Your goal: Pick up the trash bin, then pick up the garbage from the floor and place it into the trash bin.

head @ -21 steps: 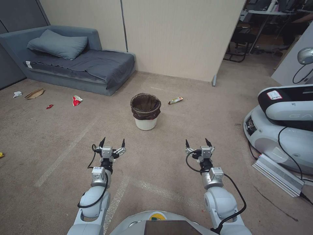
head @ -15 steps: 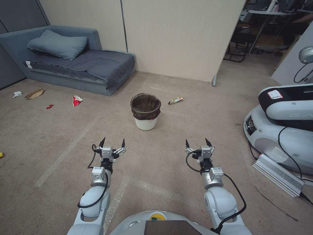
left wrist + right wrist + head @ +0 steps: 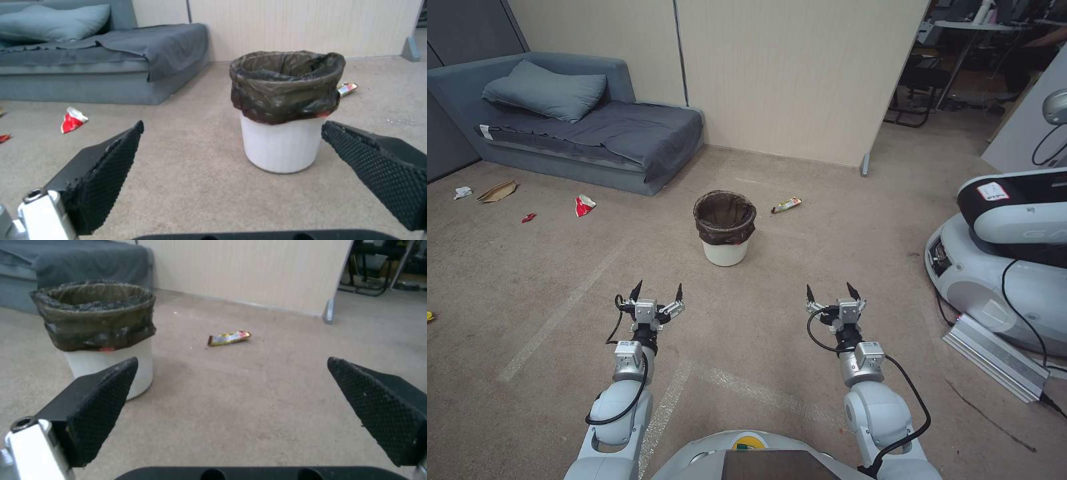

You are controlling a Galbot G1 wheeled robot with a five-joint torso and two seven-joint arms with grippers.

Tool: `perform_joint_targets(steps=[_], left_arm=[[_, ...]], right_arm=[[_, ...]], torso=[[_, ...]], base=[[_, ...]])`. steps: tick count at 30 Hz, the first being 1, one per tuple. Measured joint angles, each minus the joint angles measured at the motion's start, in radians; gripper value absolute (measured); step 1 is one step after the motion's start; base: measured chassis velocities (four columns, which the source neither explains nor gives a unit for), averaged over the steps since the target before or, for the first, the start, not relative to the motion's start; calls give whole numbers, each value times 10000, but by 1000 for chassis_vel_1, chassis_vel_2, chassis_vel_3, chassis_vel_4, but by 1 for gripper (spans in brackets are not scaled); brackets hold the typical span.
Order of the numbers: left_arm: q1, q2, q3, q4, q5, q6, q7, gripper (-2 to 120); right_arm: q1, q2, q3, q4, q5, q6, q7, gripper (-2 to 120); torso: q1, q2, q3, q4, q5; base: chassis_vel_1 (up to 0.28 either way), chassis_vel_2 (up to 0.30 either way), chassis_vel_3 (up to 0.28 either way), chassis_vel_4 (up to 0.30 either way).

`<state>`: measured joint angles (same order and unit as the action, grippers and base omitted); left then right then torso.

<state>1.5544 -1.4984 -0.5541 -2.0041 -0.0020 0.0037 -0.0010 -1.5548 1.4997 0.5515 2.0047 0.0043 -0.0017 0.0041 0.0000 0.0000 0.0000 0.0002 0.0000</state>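
The trash bin (image 3: pixel 724 227), a small white bucket with a dark bag folded over its rim, stands upright on the beige carpet floor (image 3: pixel 800 267) ahead of me. It also appears in the left wrist view (image 3: pixel 285 110) and the right wrist view (image 3: pixel 100 330). Garbage lies scattered: a colourful snack wrapper (image 3: pixel 786 205) (image 3: pixel 229 338) beyond the bin, a red-and-white wrapper (image 3: pixel 584 205) (image 3: pixel 73 119), a red scrap (image 3: pixel 528 217), a brown paper bag (image 3: pixel 497 191) and a white tissue wad (image 3: pixel 462 193). My left gripper (image 3: pixel 657 291) and right gripper (image 3: pixel 830 291) hover open and empty, short of the bin.
A grey sofa bed (image 3: pixel 580 127) with a pillow stands at the back left against the wall. Another white robot base (image 3: pixel 1000 267) with cables and a metal bar (image 3: pixel 997 357) occupies the right. A yellow scrap (image 3: pixel 430 316) lies at the far left edge.
The other robot at the right edge has shifted slightly to the right. My arms, the bin and the litter stay where they were.
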Motion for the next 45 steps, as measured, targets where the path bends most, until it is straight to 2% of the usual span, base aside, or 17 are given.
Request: perform_joint_targets(steps=[2,3,4,6,7,8,9,11,12,15,16,18,20,31,45], left_arm=[[183,82,-166,-234,-116,263,-53,100],[463,224,-452,-555,-293,659,-170,100],[463,224,-452,-555,-293,659,-170,100],[917,436,-883,-1096,-598,1314,-341,100],[1202,576,-1157,-1431,-785,1722,-450,100],[1202,576,-1157,-1431,-785,1722,-450,100],[1441,687,-1394,-1719,-943,2070,-544,100],[2010,960,-1947,-2394,-1323,2896,-767,100],[2010,960,-1947,-2394,-1323,2896,-767,100],[2802,1340,-2707,-3334,-1839,4029,-1065,100],[2910,1393,-2824,-3470,-1919,4187,-1111,100],[2923,1421,-2880,-3590,-2111,4300,-1196,100],[2797,1435,-2888,-3666,-2266,4317,-1235,100],[2726,1482,-2856,-3700,-2216,4237,-1197,100],[2640,1522,-2759,-3848,-2288,4210,-795,100]], right_arm=[[-308,-8,131,416,300,-194,298,100],[-836,-31,375,1096,756,-491,783,100],[-836,-31,375,1096,756,-491,783,100],[-1178,-45,535,1543,1096,-683,1097,100],[-1221,-48,618,1621,1215,-671,1117,100],[-1221,-48,618,1621,1215,-671,1117,100],[-1242,-52,665,1662,1269,-645,1110,100],[-1249,-57,771,1716,1299,-566,1060,100],[-1249,-57,771,1716,1299,-566,1060,100],[-1242,-56,840,1717,1290,-454,912,100],[-1242,-50,839,1716,1284,-426,895,100],[-1243,-39,829,1709,1270,-391,867,100],[-1239,-17,808,1696,1263,-326,839,100],[-1186,-1,809,1524,1236,-143,733,100],[-1096,-6,746,1472,1216,-169,622,100]], torso=[[0,0,0,1,1],[0,0,0,-4,-2],[0,0,0,-4,-2],[-1,1,-1,-9,-8],[0,1,-1,-4,2],[0,1,-1,-4,2],[0,1,-1,3,-1],[0,1,-1,4,-1],[0,1,-1,4,-1],[-1,1,-1,0,0],[-1,1,-1,1,3],[0,1,-1,4,2],[0,1,-1,-8,-2],[0,0,0,-2,-1],[0,1,0,-3,0]], base=[[0,0,0,0],[0,0,0,0],[0,0,0,0],[0,0,0,0],[0,0,0,0],[0,0,0,0],[0,0,0,0],[0,0,0,0],[0,0,0,0],[0,0,0,0],[0,0,0,0],[0,0,0,0],[0,0,0,0],[0,0,0,0],[-70,57,75,-56]])
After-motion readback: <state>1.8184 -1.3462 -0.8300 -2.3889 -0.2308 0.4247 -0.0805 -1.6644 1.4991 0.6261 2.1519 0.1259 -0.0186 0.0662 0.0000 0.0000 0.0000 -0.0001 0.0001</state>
